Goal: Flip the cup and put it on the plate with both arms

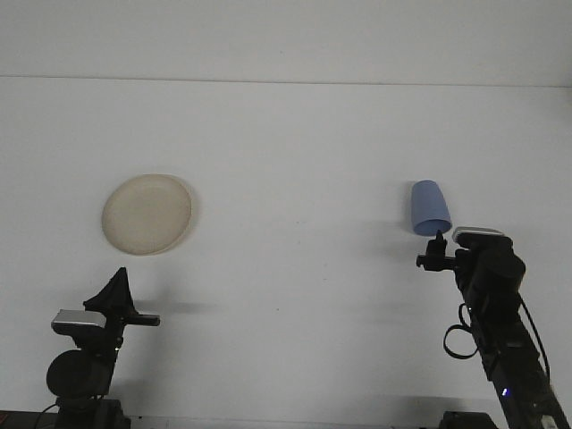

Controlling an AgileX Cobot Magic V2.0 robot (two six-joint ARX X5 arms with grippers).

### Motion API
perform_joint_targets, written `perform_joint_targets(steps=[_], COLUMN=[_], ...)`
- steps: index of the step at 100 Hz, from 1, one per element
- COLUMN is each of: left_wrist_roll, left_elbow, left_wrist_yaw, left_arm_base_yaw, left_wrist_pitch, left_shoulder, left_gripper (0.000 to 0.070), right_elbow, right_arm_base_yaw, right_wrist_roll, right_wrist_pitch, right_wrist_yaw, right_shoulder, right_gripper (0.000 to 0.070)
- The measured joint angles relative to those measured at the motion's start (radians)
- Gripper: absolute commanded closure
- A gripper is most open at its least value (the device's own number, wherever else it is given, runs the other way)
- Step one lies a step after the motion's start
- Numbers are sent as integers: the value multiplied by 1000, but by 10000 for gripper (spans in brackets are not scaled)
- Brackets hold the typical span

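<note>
Cup [430, 207] first: the blue tumbler lies on its side at the right of the frame, a little above mid-height, its wider mouth turned toward the lower edge of the picture. The right gripper [434, 253] sits just below that mouth, very near it but, as far as this view shows, not touching. Its dark fingertips are small and seen nearly end-on, so whether they stand wide or narrow cannot be told. The placement makes sense: coming at the open mouth gives the fingers a rim to take, which a cup lying down would otherwise not offer.

Outward from there, the right arm runs down to the lower right corner. Across the frame, the left gripper [116, 293] hangs low at the lower left, well apart from everything; the spread of its fingers is likewise unclear. It looks parked, probably waiting for a handover.

Above it, in the left middle of the frame, the cream plate [147, 214] lies flat and bare on the white table [295, 152], well apart from the cup, which explains why both arms are needed.
</note>
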Motion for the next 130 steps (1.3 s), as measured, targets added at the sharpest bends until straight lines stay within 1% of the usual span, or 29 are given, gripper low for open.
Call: perform_joint_targets(steps=[13, 38, 44, 65, 77, 115, 130], left_wrist_roll=[0, 0, 0, 0, 0, 0, 0], left_elbow=[0, 0, 0, 0, 0, 0, 0], left_wrist_yaw=[0, 0, 0, 0, 0, 0, 0], left_arm_base_yaw=[0, 0, 0, 0, 0, 0, 0], left_wrist_pitch=[0, 0, 0, 0, 0, 0, 0], left_shoulder=[0, 0, 0, 0, 0, 0, 0], left_gripper=[689, 689, 689, 689, 689, 689, 689], right_elbow=[-74, -89, -89, -89, -89, -89, -82], right_arm_base_yaw=[-14, -85, -106, -150, -150, -155, -156], right_wrist_roll=[4, -2, -3, -10, -12, -39, -44], right_wrist_pitch=[84, 156, 196, 342, 418, 666, 712], right_wrist_yaw=[12, 14, -10, -126, -161, -190, -198], right_shoulder=[1, 60, 96, 249, 340, 549, 613], right_gripper=[205, 205, 205, 212, 221, 224, 228])
